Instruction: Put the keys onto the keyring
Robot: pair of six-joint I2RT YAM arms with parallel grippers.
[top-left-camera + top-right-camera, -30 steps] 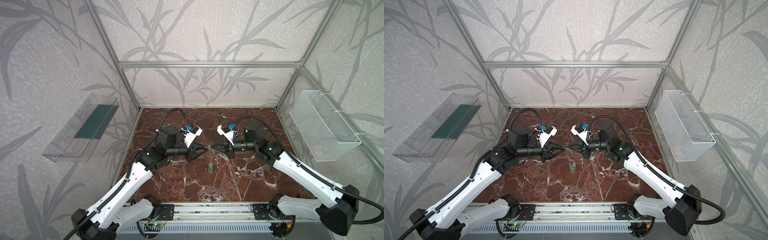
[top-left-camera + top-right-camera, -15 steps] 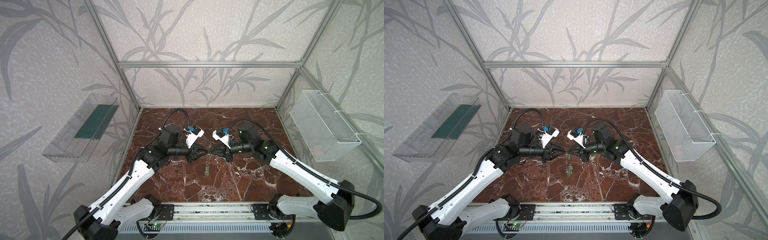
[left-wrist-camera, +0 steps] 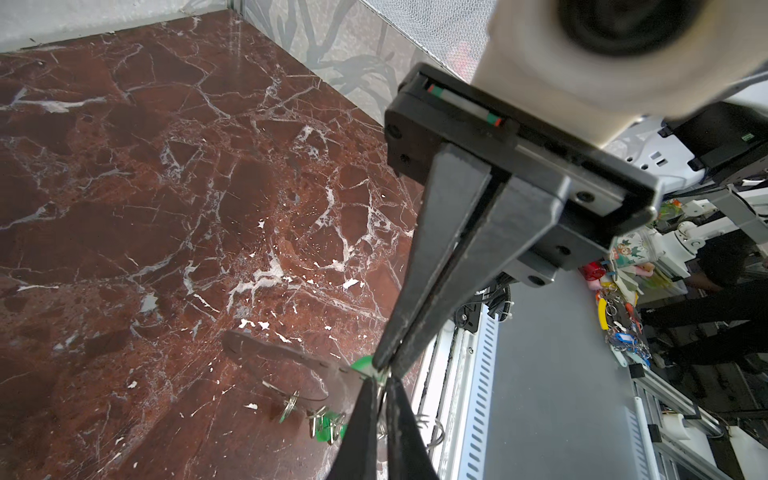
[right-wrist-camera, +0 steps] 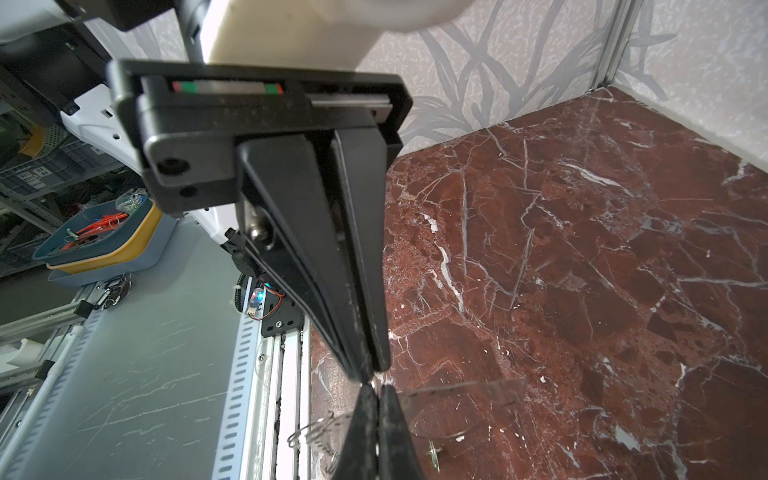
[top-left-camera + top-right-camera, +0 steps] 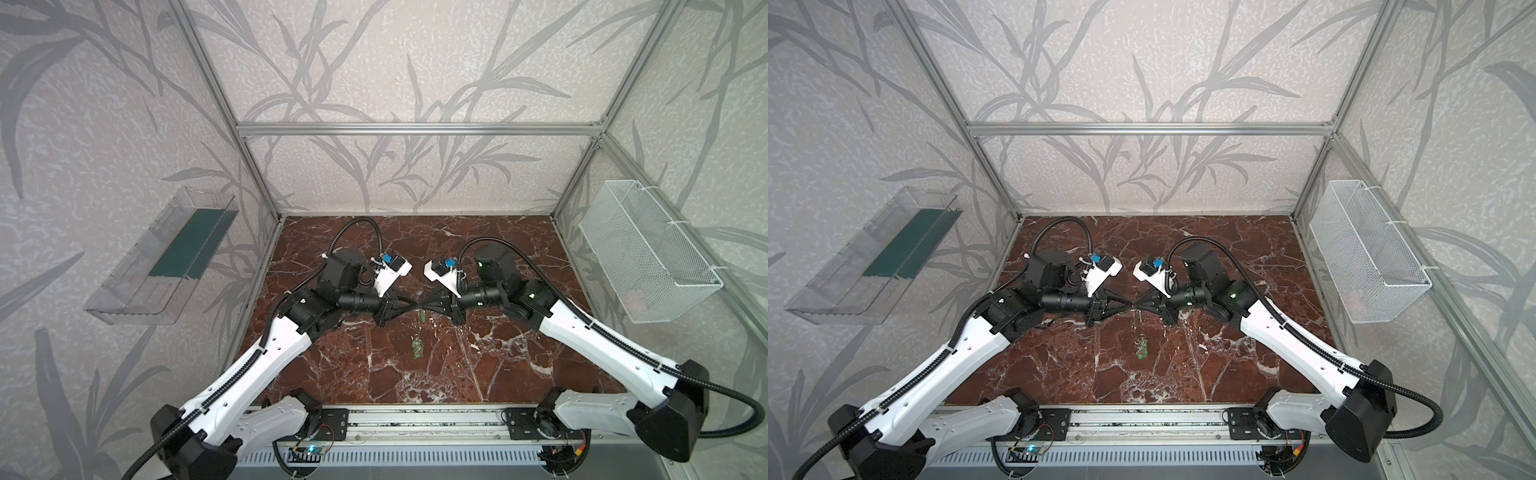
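Left gripper (image 3: 380,386): pinched shut, contents too small to tell; tip to tip with right gripper (image 3: 384,365), closed on the keyring (image 3: 270,353) rim. Keys (image 3: 323,428), green-tagged, dangle just beneath the keyring, above marble floor (image 3: 166,208).

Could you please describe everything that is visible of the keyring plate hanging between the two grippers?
The keyring is a thin, flat, see-through greyish plate with small holes along its rim. It hangs above the marble tabletop, its upper end at the meeting tips of the shut right gripper and left gripper. Green-tagged keys dangle from it.
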